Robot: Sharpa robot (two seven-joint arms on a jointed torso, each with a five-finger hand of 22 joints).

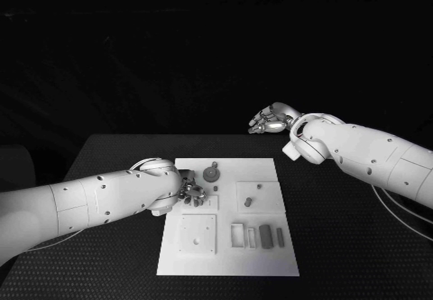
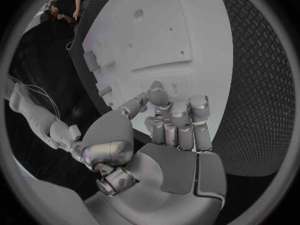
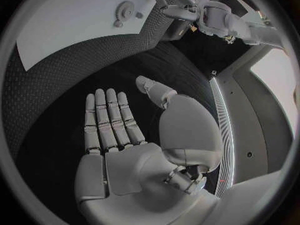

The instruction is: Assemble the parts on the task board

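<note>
Left hand (image 1: 191, 192): fingers curled in over the task board's (image 1: 271, 262) left edge; whether it held something, I could not tell.
Right hand (image 1: 273, 118): fingers spread flat, held nothing, beyond the task board's far edge.

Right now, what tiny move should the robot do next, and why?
Probably lower the left hand a little onto the board. Its curled fingers hover at the board's left edge and seem to hold nothing, while the open right hand is off beyond the board's far end.
</note>
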